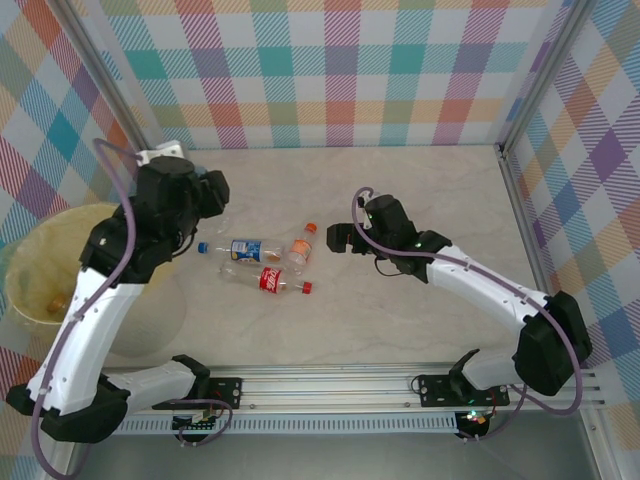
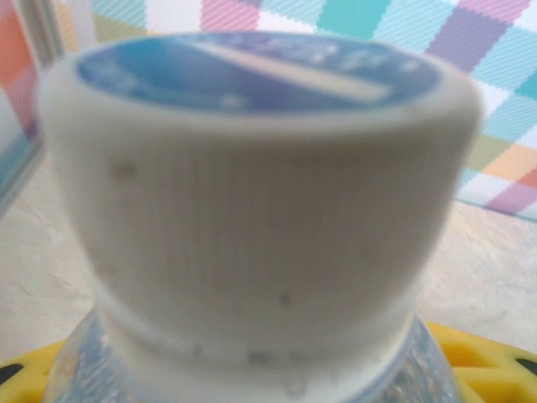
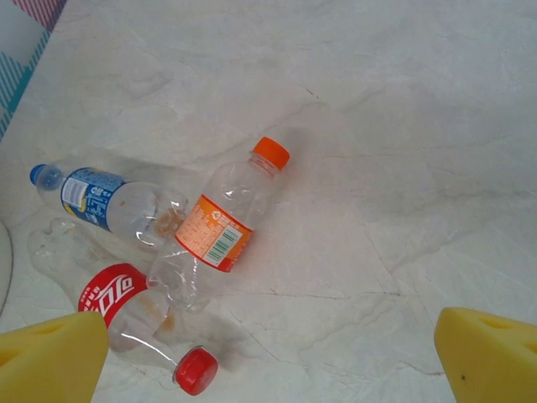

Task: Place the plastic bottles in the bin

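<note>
Three plastic bottles lie together mid-table: a blue-labelled one (image 1: 245,248) (image 3: 109,201), an orange-labelled one with an orange cap (image 1: 300,247) (image 3: 222,227), and a red-labelled one with a red cap (image 1: 270,282) (image 3: 134,311). My right gripper (image 1: 335,240) (image 3: 268,369) hovers open just right of them, its yellow pads (image 3: 50,357) wide apart with nothing between. My left gripper (image 1: 212,195) (image 2: 268,390) is raised at the back left, shut on a clear bottle with a white, blue-topped cap (image 2: 260,168). The pale yellow bin (image 1: 30,250) stands at the far left.
Checkered walls close the table at the back and both sides, with a metal post (image 1: 520,190) on the right. A rail (image 1: 330,385) with the arm bases runs along the near edge. Bare marble table (image 1: 420,190) lies behind and to the right of the bottles.
</note>
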